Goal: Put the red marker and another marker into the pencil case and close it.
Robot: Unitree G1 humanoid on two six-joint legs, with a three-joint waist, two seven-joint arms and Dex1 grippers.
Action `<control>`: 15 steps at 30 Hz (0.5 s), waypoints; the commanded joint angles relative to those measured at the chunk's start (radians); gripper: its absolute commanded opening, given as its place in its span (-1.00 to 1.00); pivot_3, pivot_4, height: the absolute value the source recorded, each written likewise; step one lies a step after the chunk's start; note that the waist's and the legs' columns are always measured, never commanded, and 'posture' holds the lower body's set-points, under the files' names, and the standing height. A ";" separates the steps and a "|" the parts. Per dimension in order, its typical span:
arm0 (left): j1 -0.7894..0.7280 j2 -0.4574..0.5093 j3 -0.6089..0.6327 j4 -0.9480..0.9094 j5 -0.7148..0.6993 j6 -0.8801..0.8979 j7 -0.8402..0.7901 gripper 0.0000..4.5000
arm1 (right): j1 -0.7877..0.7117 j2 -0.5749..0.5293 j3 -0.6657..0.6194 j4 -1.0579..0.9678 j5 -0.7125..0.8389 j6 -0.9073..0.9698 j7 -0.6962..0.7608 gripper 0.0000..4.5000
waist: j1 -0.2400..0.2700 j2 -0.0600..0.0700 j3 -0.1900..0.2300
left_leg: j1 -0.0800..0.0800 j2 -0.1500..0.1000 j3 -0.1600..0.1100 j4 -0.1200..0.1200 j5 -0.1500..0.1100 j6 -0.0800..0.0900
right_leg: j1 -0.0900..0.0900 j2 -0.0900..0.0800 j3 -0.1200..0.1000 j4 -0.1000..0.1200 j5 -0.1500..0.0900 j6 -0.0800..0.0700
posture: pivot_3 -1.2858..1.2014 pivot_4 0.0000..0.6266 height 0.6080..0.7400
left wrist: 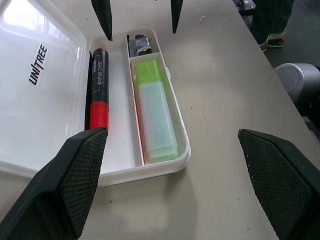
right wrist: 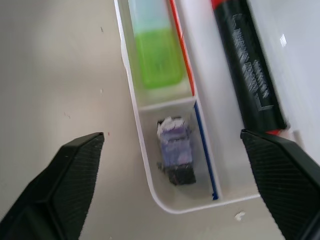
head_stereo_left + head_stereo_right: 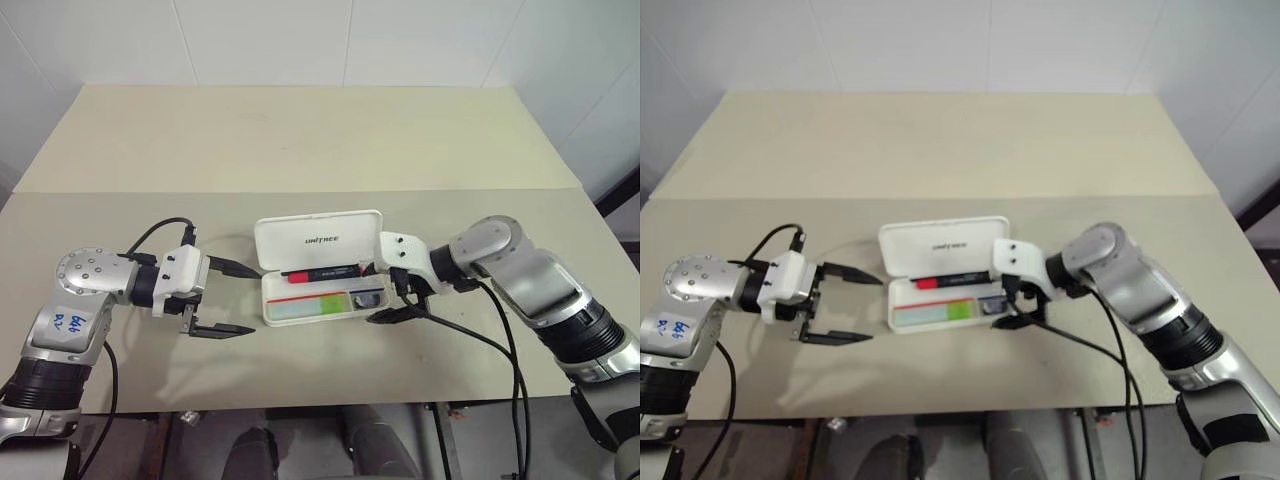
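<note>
Both markers lie lengthwise in the open case; its lid stands behind, between the two open, empty grippers, right gripper nearest.

Bright even overhead light; soft shadows on table; right wrist view slightly blurred.
</note>
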 commanded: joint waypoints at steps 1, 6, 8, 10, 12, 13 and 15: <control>-0.007 0.010 0.022 -0.017 -0.012 -0.005 0.009 1.00 | 0.070 -0.005 -0.159 -0.060 0.146 -0.103 0.081 0.99 | 0.002 0.000 0.000 | 0.000 0.000 0.000 0.000 0.000 0.000 | 0.000 0.000 0.000 0.000 0.000 0.000 | 0.03 -0.52 1.00; -0.017 0.005 0.051 -0.018 -0.063 0.058 0.028 1.00 | 0.213 -0.024 -0.337 -0.074 0.261 -0.213 0.127 0.99 | 0.013 0.000 0.000 | 0.000 0.000 -0.001 0.000 0.000 0.001 | 0.001 0.000 -0.001 -0.001 0.000 0.000 | 0.03 -0.52 1.00; -0.024 0.014 0.063 -0.001 -0.065 0.060 0.031 1.00 | 0.249 -0.011 -0.414 -0.057 0.289 -0.246 0.099 0.99 | 0.015 0.000 0.000 | 0.000 0.000 0.000 0.001 0.000 0.001 | 0.001 0.000 0.000 0.000 0.000 0.001 | 0.03 -0.52 1.00; -0.035 0.018 0.077 0.016 -0.073 0.070 0.034 1.00 | 0.270 -0.006 -0.478 -0.033 0.317 -0.244 0.063 0.99 | 0.013 0.000 0.000 | 0.001 0.000 0.000 0.001 0.000 0.001 | 0.001 0.000 0.000 0.000 0.001 0.001 | 0.03 -0.52 1.00; -0.046 0.015 0.092 0.028 -0.089 0.083 0.031 1.00 | 0.292 -0.007 -0.532 -0.016 0.336 -0.253 0.039 0.99 | 0.012 0.000 0.000 | 0.001 0.000 0.000 0.002 0.000 0.001 | 0.001 0.000 0.000 0.001 0.001 0.001 | 0.03 -0.52 1.00; -0.051 0.013 0.098 0.035 -0.095 0.087 0.031 0.91 | 0.302 -0.007 -0.549 -0.012 0.341 -0.263 0.034 1.00 | 0.013 0.000 0.000 | 0.001 0.000 0.000 0.002 0.000 0.001 | 0.002 0.000 0.000 0.001 0.001 0.001 | 0.03 -0.52 1.00; -0.068 0.009 0.104 0.054 -0.103 0.087 0.028 0.72 | 0.316 -0.010 -0.581 -0.008 0.350 -0.262 0.013 1.00 | 0.013 0.000 0.000 | 0.002 0.000 0.000 0.001 0.000 0.001 | 0.002 0.001 0.000 0.001 0.001 0.001 | 0.03 -0.52 1.00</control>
